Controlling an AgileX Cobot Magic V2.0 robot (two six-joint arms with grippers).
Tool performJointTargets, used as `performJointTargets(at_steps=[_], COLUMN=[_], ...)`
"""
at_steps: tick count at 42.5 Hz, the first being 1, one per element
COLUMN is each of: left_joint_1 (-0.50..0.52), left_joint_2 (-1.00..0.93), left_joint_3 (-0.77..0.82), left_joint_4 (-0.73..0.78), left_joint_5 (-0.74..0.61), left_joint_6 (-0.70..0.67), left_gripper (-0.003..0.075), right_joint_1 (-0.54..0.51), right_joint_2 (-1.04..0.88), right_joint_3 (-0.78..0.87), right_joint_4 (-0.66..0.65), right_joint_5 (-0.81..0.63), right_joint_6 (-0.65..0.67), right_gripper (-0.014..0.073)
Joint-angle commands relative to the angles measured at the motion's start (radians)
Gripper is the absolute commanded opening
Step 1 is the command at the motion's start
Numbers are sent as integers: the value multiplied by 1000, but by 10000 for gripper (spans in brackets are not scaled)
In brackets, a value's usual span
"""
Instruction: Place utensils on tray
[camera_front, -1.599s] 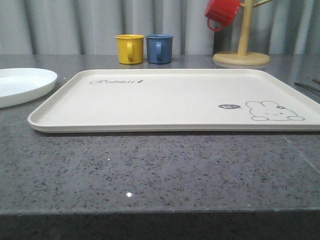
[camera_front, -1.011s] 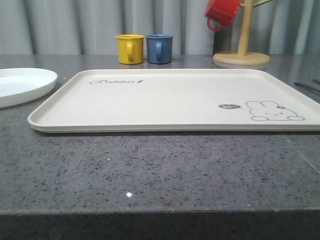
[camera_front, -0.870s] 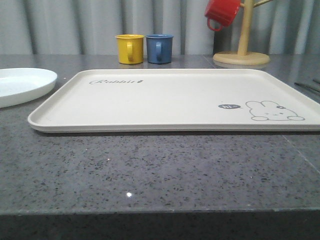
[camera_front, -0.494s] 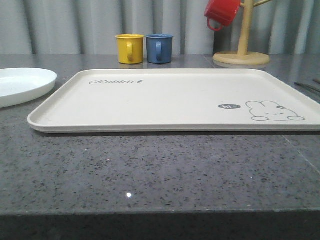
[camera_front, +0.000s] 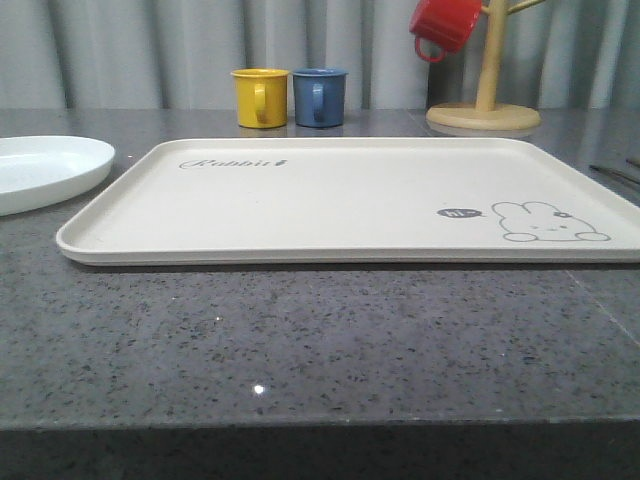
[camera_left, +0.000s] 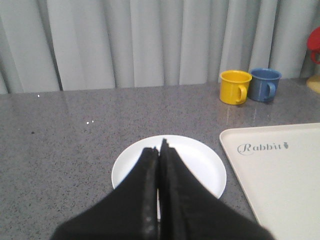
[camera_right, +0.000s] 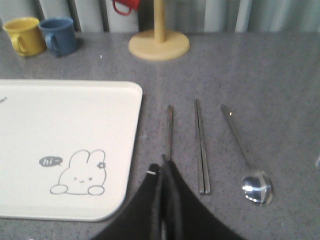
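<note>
The tray (camera_front: 340, 195) is seen bare on the table (camera_front: 300, 340), with the plate (camera_left: 170, 162) beside it. The fork (camera_right: 169, 131), chopsticks (camera_right: 200, 145) and spoon (camera_right: 246, 156) are laid on its other side. The left gripper (camera_left: 160, 146) fingers are pressed together over the plate, the right gripper (camera_right: 163, 165) fingers together over the fork.

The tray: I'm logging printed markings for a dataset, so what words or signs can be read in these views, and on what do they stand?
"Rabbit", in script with a small mark after it, near a far corner of the tray.
"hi", in a small dark speech bubble beside the line-drawn rabbit on the tray.
No readable text on the mugs, plate or utensils.
</note>
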Motion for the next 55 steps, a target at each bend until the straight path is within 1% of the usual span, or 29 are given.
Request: performJointTargets(at_steps=[1, 12, 14, 15, 17, 19, 20, 21, 22, 23, 25, 28, 33, 37, 45, 51, 53, 55], left_joint_1=[-8, -8, -8, -8, -8, -8, -8, -8, -8, -8, -8, -8, -8, -6, 20, 123, 169, 218], left_joint_2=[48, 120, 132, 140, 155, 176, 186, 194, 200, 209, 221, 240, 288, 355, 553, 707, 751, 801], left_joint_3=[-34, -34, -34, -34, -34, -34, -34, -34, -34, -34, -34, -37, -69, -120, -254, -342, -366, -391], left_joint_4=[-8, -10, -10, -10, -10, -10, -10, -8, -8, -8, -8, -8, -4, 4, 47, 53, -2, -100], left_joint_5=[-72, -59, -45, -33, -14, 6, 8, 11, 13, 13, 13, 22, 74, 149, 266, 291, 301, 306], left_joint_6=[-5, -5, -5, -5, -5, -5, -5, -5, -5, -5, -5, -5, -5, -5, -5, 6, 63, 145], left_gripper=[-20, -20, -13, 3, 50, 168, 217, 267, 333, 379, 473, 521, 522, 522, 522, 522, 522, 522], right_joint_1=[-4, -4, -4, -4, -4, -4, -4, -4, -4, -4, -4, -4, -4, -4, -4, -4, -4, -4], right_joint_2=[58, 145, 153, 156, 162, 168, 169, 170, 173, 174, 174, 174, 174, 174, 174, 174, 174, 174], right_joint_3=[-37, -37, -37, -37, -37, -37, -37, -37, -37, -37, -37, -37, -37, -37, -37, -37, -37, -37], right_joint_4=[-15, -15, -15, -15, -15, -15, -15, -15, -15, -15, -15, -15, -15, -15, -15, -15, -15, -15], right_joint_5=[-59, -19, -13, -11, -10, -10, -10, -10, -10, -10, -12, -12, -12, -12, -12, -12, -12, -12], right_joint_6=[-7, -7, -7, -7, -7, -8, -8, -8, -8, -8, -8, -8, -8, -8, -8, -8, -8, -8], right_gripper=[-68, -67, -54, -38, 27, 139, 187, 252, 299, 356, 433, 486, 488, 488, 488, 488, 488, 488])
